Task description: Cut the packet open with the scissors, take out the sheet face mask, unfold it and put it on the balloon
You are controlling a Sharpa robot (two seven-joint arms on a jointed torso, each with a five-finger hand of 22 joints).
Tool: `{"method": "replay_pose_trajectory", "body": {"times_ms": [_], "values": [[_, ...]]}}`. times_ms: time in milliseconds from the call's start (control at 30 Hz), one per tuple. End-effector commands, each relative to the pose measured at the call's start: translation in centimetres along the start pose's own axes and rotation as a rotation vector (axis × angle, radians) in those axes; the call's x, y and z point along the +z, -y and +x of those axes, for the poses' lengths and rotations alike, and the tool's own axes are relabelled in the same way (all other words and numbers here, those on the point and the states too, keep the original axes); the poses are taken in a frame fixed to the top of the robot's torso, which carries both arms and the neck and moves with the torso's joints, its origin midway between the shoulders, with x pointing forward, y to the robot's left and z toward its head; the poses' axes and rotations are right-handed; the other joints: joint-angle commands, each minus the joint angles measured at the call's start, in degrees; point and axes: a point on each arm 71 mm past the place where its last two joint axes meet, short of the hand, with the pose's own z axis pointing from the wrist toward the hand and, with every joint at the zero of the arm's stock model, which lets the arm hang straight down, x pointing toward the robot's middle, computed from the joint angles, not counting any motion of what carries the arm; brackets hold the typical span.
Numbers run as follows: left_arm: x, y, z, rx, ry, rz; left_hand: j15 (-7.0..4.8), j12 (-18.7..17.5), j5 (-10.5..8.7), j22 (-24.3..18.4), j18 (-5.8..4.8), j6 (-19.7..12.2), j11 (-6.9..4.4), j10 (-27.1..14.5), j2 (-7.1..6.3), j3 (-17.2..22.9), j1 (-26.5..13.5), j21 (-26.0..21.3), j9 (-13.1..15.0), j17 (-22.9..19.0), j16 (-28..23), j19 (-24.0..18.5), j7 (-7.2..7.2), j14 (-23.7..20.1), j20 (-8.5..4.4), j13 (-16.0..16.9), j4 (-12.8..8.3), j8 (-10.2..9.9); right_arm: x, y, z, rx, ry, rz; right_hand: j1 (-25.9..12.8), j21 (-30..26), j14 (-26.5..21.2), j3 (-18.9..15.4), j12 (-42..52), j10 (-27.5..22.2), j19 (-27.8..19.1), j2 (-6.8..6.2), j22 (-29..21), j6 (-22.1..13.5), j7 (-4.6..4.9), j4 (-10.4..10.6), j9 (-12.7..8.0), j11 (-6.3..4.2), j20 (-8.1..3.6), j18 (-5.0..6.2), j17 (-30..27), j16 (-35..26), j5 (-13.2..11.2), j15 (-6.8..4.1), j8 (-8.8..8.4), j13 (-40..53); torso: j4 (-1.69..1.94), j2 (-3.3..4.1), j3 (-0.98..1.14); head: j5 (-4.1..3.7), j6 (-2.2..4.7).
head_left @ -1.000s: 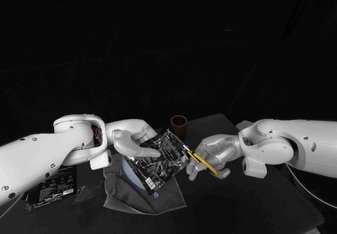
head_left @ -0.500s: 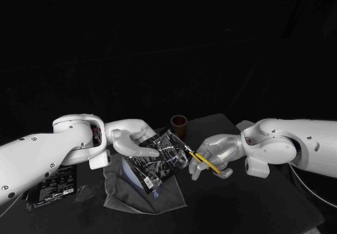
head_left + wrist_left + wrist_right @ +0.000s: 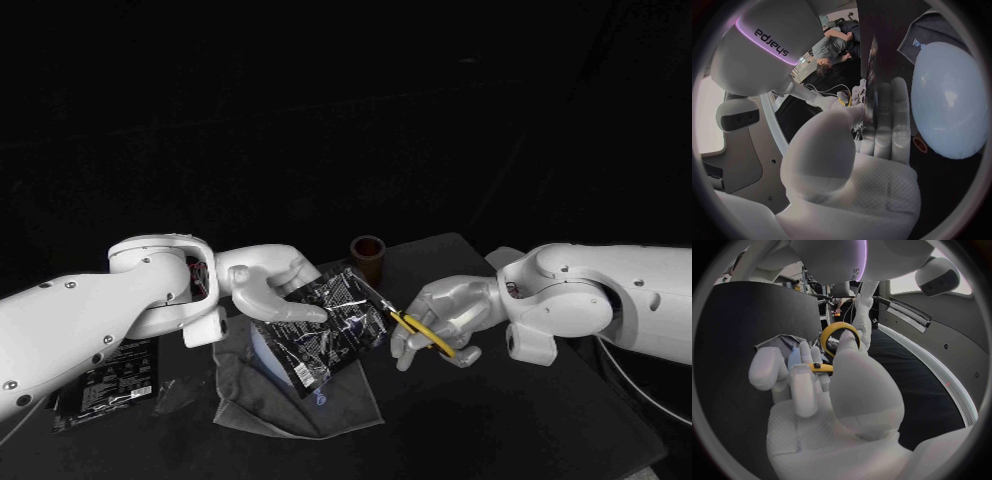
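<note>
Over the grey cloth [image 3: 274, 405], packet [image 3: 329, 330]: dark foil, tilted in mid-air.
Left hand [image 3: 267, 290]: grips the packet's left side.
Right hand [image 3: 440, 315]: holds yellow-handled scissors [image 3: 415, 330], blades at the packet's upper right edge.
Balloon [image 3: 948, 100]: pale blue, beneath the packet, on the cloth.

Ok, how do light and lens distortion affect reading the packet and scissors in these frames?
Head view: dim, the table nearly merges with the background, yet the packet catches glints and the scissors stand out by their yellow handles. Left wrist view: fisheye bulge, the packet nearly edge-on and dark, the balloon brightly lit. Right wrist view: the table edge bends, the scissors' handle ring reads clearly.
</note>
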Motion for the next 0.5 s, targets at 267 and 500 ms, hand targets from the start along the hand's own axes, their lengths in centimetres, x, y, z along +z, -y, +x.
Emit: {"method": "replay_pose_trajectory", "body": {"times_ms": [267, 500], "values": [[0.14, 0.31, 0.03, 0.0, -0.004, 0.016, -0.09, -0.2, 0.25, 0.1, 0.64, 0.4, -0.33, -0.1, 0.18, 1.5, 0.3, 0.4, 4.8, 0.2, 0.3, -0.5, -0.03, -0.3, -0.11, 0.1, -2.0, 0.4, 0.26, -0.08, 0.12, -0.01, -0.028, 0.002, 0.3, -0.6, 2.1, -0.4, 0.5, 0.5, -0.5, 0.53, 2.8, 0.6, -0.06, -0.1, 0.1, -0.1, 0.03, 0.66, 0.1, -0.3, -0.2, 0.21, 0.42, -0.2, -0.04, -0.01, 0.0, 0.01, -0.12], [0.1, 0.18, -0.09, 0.001, 0.003, 0.013, -0.09, -0.2, 0.25, 0.2, 0.65, 0.4, -0.33, 0.0, 0.19, 1.5, 0.3, 0.5, 4.8, 0.2, 0.3, -0.5, -0.04, -0.3, -0.11, 0.1, -2.0, 0.4, 0.28, 0.05, 0.23, -0.009, -0.035, 0.009, 0.3, -0.6, 2.1, -0.5, 0.5, 0.6, -0.6, 0.56, 2.8, 0.7, -0.08, -0.1, 0.1, -0.12, 0.02, 0.66, 0.1, -0.3, -0.2, 0.2, 0.49, -0.2, -0.06, -0.02, -0.05, -0.02, -0.18]]}}
